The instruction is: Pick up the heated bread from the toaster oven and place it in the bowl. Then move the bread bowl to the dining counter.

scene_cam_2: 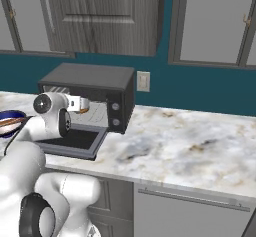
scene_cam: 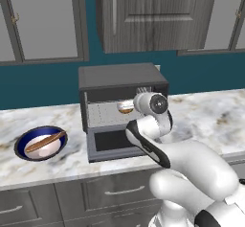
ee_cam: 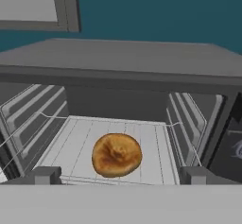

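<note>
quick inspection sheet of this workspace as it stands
surface: marble worktop, teal wall behind
job's things: bread on the wire rack inside the toaster oven, door down; bowl left of the oven
clutter: long brown stick lying in the bowl
grippers: gripper open, at the oven mouth, bread just beyond its tips, not gripped
cables: nothing seen
surroundings: grey wall cabinets, wall outlet, drawers below

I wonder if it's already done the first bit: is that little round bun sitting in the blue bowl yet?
No, the bun lies on the wire rack inside the toaster oven.
</note>
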